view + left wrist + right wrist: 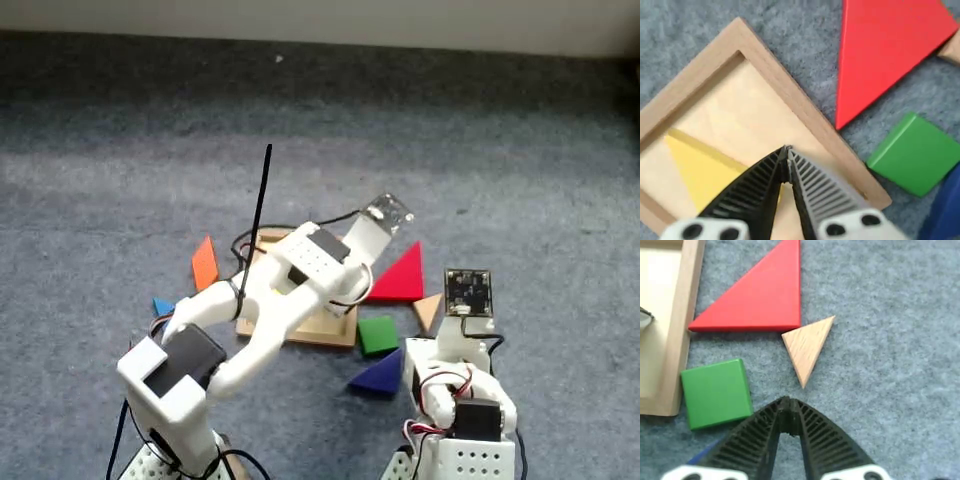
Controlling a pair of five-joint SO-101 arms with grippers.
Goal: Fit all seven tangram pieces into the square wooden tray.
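Grey carpeted tabletop (480, 150) is running under everything. In the high view the left arm (290, 285) is lying across the square wooden tray (325, 330) and hiding most of it, leaving one corner strip showing. From the left wrist view, a yellow triangle (700, 167) is lying inside the tray, partly covered by the left gripper (786, 154). Its jaws are pressed together on nothing, over the tray floor; contact is hard to judge. Over the carpet the right gripper (785, 404) is sitting with jaws clenched and empty, just beside the green square (716, 392) and near the plain wood triangle (807, 342). Outside the tray the red triangle (760, 297) is lying with one corner meeting the wood triangle. Both wrist views are cutting off the dark blue piece (380, 375). Across the tray from these, the orange parallelogram (204, 262) and the small blue piece (162, 306) are lying, the latter partly hidden by the arm.
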